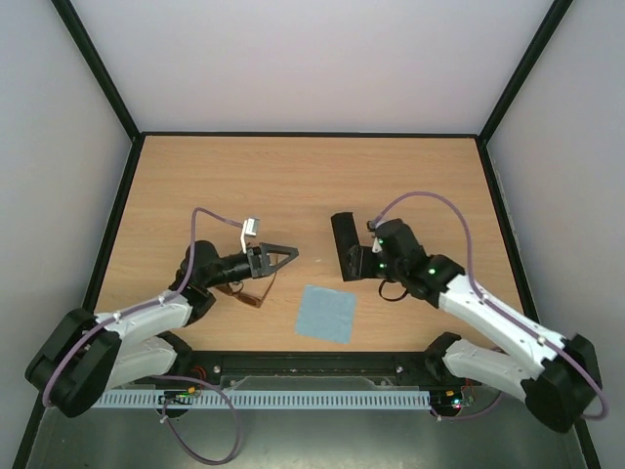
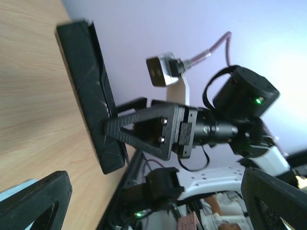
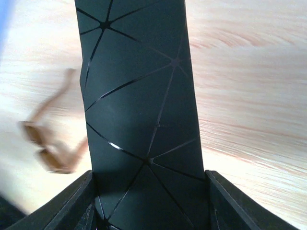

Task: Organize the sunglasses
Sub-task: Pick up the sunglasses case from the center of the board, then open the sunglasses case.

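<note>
The brown sunglasses (image 1: 246,291) lie on the table just under my left wrist; they also show blurred at the left of the right wrist view (image 3: 53,146). The black case (image 1: 343,244) is held up above mid-table. My right gripper (image 1: 357,262) is shut on its near end, with a finger against each side (image 3: 148,203). My left gripper (image 1: 291,255) is open and empty, turned on its side and pointing right toward the case (image 2: 88,91). Its fingers stand wide apart (image 2: 158,203), above the table.
A light blue square cloth (image 1: 327,314) lies flat near the front edge between the arms. Black rails border the wooden table (image 1: 293,176) on the left, right and far sides.
</note>
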### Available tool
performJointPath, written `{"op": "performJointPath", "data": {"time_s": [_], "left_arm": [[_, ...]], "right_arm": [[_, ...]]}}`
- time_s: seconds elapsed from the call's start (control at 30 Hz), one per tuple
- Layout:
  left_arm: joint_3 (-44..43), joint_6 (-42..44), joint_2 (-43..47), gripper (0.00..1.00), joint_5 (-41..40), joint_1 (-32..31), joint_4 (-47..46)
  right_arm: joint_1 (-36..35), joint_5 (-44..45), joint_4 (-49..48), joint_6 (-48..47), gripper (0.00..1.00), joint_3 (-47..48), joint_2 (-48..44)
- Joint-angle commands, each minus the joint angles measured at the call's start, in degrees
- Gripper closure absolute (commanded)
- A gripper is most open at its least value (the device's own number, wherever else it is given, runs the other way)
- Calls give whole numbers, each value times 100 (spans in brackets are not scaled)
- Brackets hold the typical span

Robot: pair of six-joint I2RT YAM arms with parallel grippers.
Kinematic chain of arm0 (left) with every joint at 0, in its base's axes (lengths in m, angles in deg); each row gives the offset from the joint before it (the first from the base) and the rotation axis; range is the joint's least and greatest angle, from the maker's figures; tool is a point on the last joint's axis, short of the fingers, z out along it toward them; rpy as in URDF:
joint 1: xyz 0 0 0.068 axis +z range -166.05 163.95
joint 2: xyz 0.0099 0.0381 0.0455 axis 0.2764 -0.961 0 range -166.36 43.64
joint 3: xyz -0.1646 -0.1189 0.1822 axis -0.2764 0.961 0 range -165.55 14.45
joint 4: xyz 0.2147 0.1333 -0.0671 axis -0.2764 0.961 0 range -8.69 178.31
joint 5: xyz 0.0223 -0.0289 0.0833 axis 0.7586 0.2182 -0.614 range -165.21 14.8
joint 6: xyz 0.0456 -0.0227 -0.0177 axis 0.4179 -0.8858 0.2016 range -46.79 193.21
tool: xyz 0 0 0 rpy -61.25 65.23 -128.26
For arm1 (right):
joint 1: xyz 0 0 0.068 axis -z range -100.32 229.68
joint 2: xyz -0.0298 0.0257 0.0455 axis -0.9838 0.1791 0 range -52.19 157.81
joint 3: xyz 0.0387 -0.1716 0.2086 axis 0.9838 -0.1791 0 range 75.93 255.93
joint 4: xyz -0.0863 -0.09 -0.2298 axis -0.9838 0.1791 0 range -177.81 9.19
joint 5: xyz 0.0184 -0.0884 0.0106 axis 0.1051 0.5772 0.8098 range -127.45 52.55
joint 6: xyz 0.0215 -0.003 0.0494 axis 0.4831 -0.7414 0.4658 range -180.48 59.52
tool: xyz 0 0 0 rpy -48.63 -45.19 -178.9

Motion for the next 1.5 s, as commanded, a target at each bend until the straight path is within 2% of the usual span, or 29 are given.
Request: {"op": "performJointPath", "data": {"time_s": [0.0,0.13,0.3,0.37,0.43,0.6,0.87,1.0,1.2,1.47], "left_arm": [[45,-323,378,0,-106,-457,-982],[181,-258,919,0,-518,-733,-849],[414,-214,1626,0,-870,-745,-834],[333,7,1798,1,-961,-745,-402],[200,342,1834,1,-1042,-746,150],[188,535,1453,1,-1284,-745,448],[351,643,1039,1,-1633,-754,40],[222,515,776,0,-1453,-754,-240],[247,91,181,0,-1312,-837,-1089],[216,-80,-161,2,-1427,-1079,-1526]], "right_arm": [[205,-1508,-800,249,46,-143,-688],[294,-2550,-1650,660,45,-376,-1000],[295,-3759,-3120,1402,45,-847,-954],[294,-4126,-3718,1720,45,-1044,-880],[294,-4353,-4205,2009,45,-1191,-814],[294,-4814,-5548,2699,45,-1471,-502],[294,-4965,-6131,2936,45,-1624,-122],[294,-4964,-6276,2941,45,-1689,-21],[294,-4916,-6296,2870,45,-1708,35],[294,-4860,-6253,2761,45,-1759,124]]}}
